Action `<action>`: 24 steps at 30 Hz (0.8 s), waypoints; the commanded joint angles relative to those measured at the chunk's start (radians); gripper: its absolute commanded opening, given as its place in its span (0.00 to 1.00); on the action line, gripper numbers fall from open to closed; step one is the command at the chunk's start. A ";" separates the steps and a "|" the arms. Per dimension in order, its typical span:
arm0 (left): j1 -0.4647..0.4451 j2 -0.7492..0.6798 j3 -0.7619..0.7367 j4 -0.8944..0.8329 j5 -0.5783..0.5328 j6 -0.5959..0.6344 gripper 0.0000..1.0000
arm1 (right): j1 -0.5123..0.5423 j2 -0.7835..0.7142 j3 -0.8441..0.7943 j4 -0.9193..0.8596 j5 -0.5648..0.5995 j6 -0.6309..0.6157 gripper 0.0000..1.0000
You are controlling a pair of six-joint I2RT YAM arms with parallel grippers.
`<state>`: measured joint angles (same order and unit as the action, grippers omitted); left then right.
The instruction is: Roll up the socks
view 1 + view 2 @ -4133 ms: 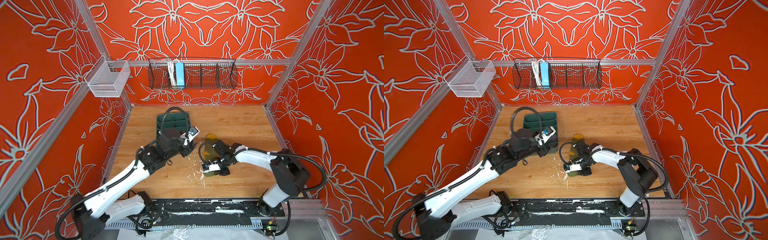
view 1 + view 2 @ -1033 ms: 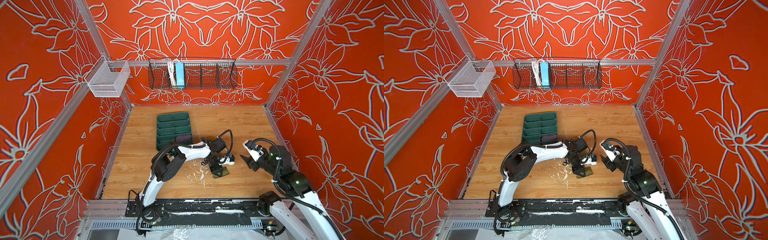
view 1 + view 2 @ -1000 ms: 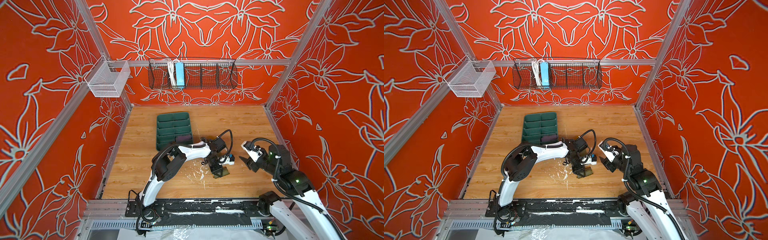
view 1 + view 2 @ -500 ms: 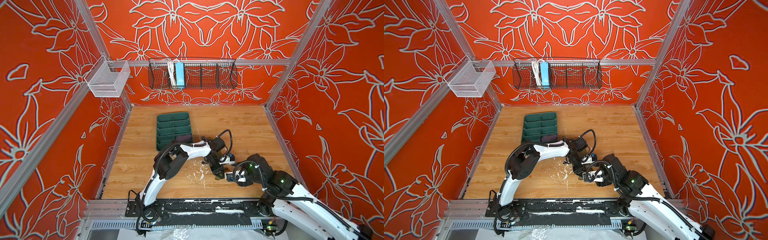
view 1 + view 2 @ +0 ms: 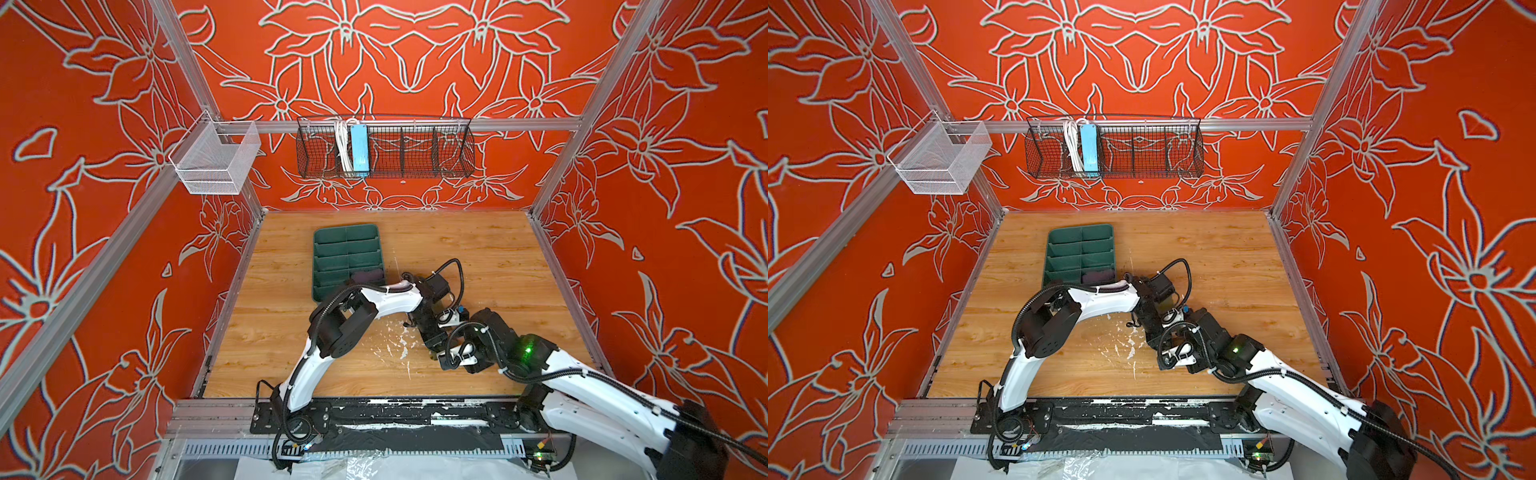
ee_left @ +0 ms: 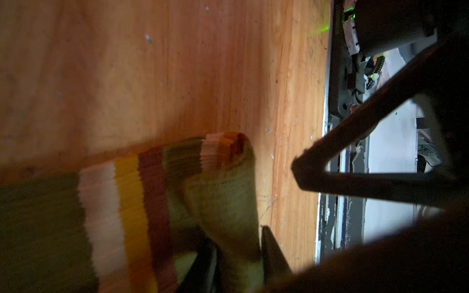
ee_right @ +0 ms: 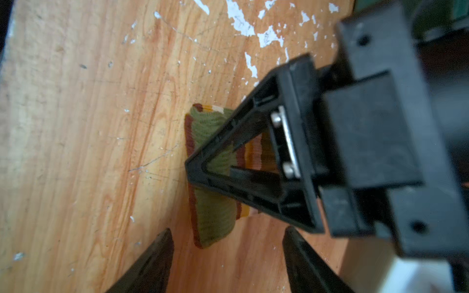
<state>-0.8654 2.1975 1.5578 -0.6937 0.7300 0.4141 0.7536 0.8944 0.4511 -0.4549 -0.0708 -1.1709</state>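
Note:
The olive green sock (image 6: 223, 203) with cream, mustard and brown stripes lies on the wooden table. My left gripper (image 6: 238, 243) is shut on a folded flap of it. In the right wrist view the rolled end of that sock (image 7: 213, 223) sticks out from under the left gripper's black fingers (image 7: 253, 152). My right gripper (image 7: 227, 232) stands open just short of that end, with nothing between its fingers. In both top views the two grippers (image 5: 432, 338) (image 5: 446, 359) meet at the table's front middle and hide the sock. The purple sock (image 5: 368, 275) sits in the tray.
A dark green divided tray (image 5: 345, 249) lies left of the middle, behind the left arm. White paint flecks (image 5: 390, 349) mark the wood near the grippers. A black wire basket (image 5: 386, 147) and a white mesh basket (image 5: 216, 160) hang on the walls. The black front rail (image 5: 395, 415) runs close in front of the right gripper.
The right arm has swung in from the right and come down to the sock's end beside the left gripper. The left gripper has stayed on the green sock.

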 commanded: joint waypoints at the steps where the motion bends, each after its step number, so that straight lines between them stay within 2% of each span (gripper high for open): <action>1: -0.008 0.083 -0.028 -0.045 -0.099 0.014 0.29 | 0.017 0.071 0.012 0.026 -0.014 -0.019 0.69; 6: -0.007 0.080 -0.030 -0.048 -0.107 0.019 0.29 | 0.032 0.193 0.031 0.048 0.007 0.015 0.60; 8: -0.007 0.076 -0.033 -0.046 -0.109 0.019 0.29 | 0.037 0.227 0.039 0.048 0.011 0.036 0.51; 14: -0.007 0.028 -0.062 -0.001 -0.161 0.000 0.31 | 0.059 0.228 0.049 0.000 0.007 0.058 0.15; 16: -0.006 -0.015 -0.093 0.041 -0.201 -0.015 0.37 | 0.061 0.217 0.044 -0.020 0.005 0.064 0.06; 19: -0.003 -0.091 -0.150 0.105 -0.278 -0.042 0.47 | 0.063 0.200 0.041 -0.042 -0.004 0.081 0.00; 24: 0.006 -0.282 -0.275 0.186 -0.458 -0.066 0.54 | 0.063 0.229 0.080 -0.111 -0.052 0.147 0.00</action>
<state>-0.8810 1.9987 1.3476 -0.5419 0.5003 0.3660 0.8093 1.1072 0.4889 -0.4526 -0.0658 -1.0702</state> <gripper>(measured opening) 0.538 0.106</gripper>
